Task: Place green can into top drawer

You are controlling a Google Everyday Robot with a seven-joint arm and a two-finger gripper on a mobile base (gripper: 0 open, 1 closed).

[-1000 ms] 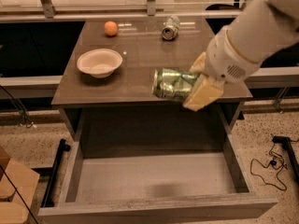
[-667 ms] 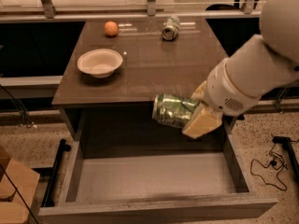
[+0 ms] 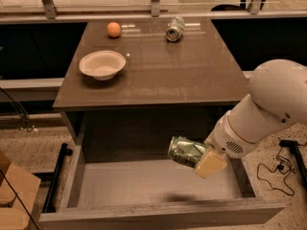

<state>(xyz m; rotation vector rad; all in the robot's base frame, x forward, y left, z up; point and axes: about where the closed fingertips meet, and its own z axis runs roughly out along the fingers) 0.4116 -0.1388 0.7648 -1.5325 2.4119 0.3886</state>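
Note:
The green can (image 3: 186, 151), green and white with a silver end, lies on its side in my gripper (image 3: 204, 158), which is shut on it. The white arm comes in from the right. The can hangs above the right part of the open top drawer (image 3: 158, 183), a wide shallow grey drawer pulled out below the table; its pale floor holds only the can's shadow.
On the brown table (image 3: 158, 75) stand a white bowl (image 3: 102, 64) at the left, an orange (image 3: 113, 29) at the back, and a silver-grey can (image 3: 175, 28) on its side at the back. Cables (image 3: 280, 169) lie on the floor at right; a cardboard box (image 3: 12, 195) at left.
My gripper has carried the green can down from table-top height, off the table's front edge, to just above the drawer's floor at the right.

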